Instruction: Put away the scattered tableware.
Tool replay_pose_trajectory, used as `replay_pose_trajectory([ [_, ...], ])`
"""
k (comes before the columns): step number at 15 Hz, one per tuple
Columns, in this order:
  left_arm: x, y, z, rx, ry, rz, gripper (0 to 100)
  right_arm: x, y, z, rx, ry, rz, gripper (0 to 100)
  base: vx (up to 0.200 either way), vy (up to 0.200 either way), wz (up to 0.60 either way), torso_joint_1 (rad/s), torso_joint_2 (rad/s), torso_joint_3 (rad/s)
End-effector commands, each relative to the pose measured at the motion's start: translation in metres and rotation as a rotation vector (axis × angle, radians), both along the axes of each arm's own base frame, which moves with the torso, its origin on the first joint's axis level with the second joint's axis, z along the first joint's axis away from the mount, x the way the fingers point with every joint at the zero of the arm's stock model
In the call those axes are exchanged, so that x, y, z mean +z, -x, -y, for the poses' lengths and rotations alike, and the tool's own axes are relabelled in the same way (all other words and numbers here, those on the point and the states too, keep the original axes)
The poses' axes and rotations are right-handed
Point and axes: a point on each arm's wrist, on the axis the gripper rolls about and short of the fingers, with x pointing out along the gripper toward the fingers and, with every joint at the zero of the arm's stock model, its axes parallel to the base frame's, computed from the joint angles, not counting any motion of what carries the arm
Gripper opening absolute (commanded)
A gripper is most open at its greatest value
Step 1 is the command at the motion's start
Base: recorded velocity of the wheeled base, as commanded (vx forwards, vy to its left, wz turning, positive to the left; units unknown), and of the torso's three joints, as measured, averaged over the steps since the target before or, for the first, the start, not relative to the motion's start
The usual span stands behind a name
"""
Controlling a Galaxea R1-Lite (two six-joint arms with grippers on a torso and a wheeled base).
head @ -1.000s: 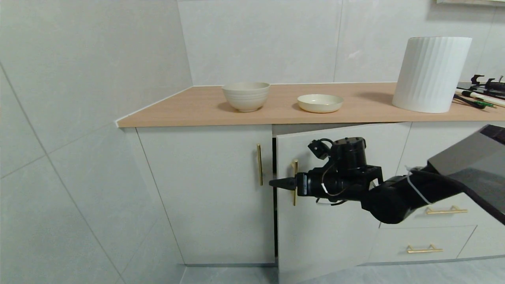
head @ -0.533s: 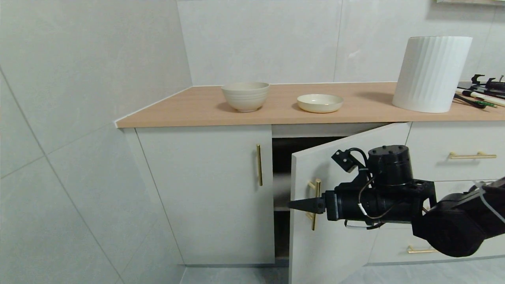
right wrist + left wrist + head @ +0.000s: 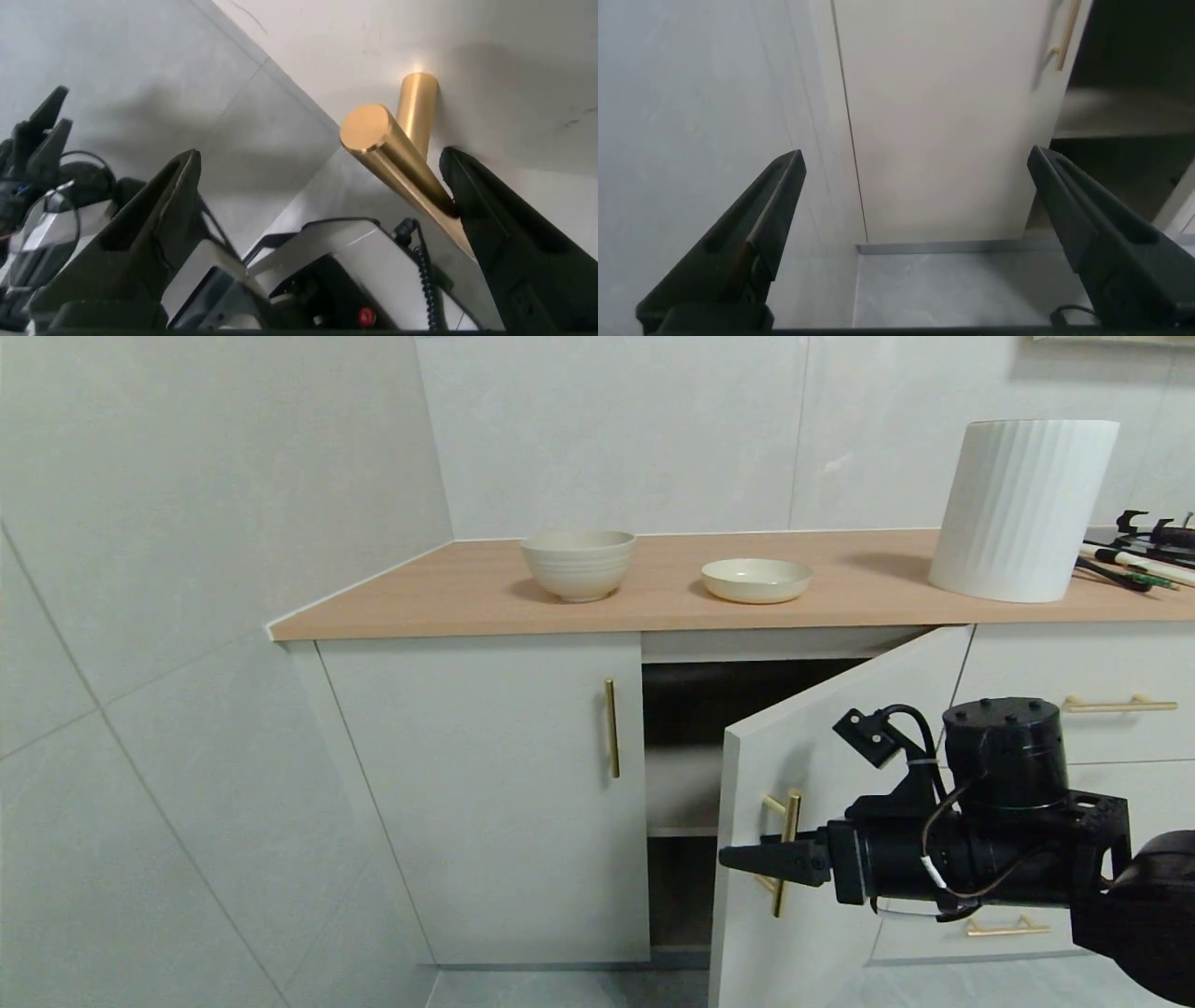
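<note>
While the cabinet door point(image 3: 803, 737) stands part open, my right gripper point(image 3: 747, 859) has its fingers spread, with the brass handle point(image 3: 785, 849) between them, hooked rather than pinched. The bowl point(image 3: 579, 563) and shallow dish point(image 3: 756, 580) sit on the counter point(image 3: 448, 593), above this gripper and to its left. I judge that I am opening the door. Next I should swing it wider, then slip off the handle. My left gripper point(image 3: 915, 163) is spread and empty.

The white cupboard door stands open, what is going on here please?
The robot's right gripper has the gold bar handle of the white cupboard door between its open fingers; the door stands partly open. The beige ribbed bowl and the shallow cream dish sit on the wooden countertop, not yet put away.
</note>
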Motion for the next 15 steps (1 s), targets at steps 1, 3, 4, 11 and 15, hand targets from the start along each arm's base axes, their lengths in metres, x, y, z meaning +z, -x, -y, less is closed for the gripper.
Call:
replay_pose_trajectory([
  [1, 0.000, 0.000, 0.000, 0.001, 0.009, 0.000, 100, 0.010, 0.007, 0.003, 0.018, -0.025, 0.030, 100, 0.000, 0.000, 0.00, 0.000, 0.00, 0.000],
  [3, 0.000, 0.000, 0.000, 0.001, 0.010, 0.000, 100, 0.008, 0.006, 0.003, 0.016, -0.023, 0.027, 100, 0.000, 0.000, 0.00, 0.000, 0.00, 0.000],
  [4, 0.000, 0.000, 0.000, 0.001, 0.010, 0.000, 100, 0.008, 0.006, 0.002, 0.016, -0.022, 0.025, 100, 0.000, 0.000, 0.00, 0.000, 0.00, 0.000],
  [11, 0.127, 0.025, 0.001, -0.218, 0.006, 0.053, 100, 0.009, 0.007, 0.003, 0.018, -0.024, 0.029, 100, 0.000, 0.000, 0.00, 0.000, 0.00, 0.000],
  [15, 0.192, -0.055, 0.016, -0.725, 0.034, -0.094, 100, 0.017, 0.010, 0.005, 0.018, -0.039, 0.052, 100, 0.000, 0.000, 0.00, 0.000, 0.00, 0.000],
])
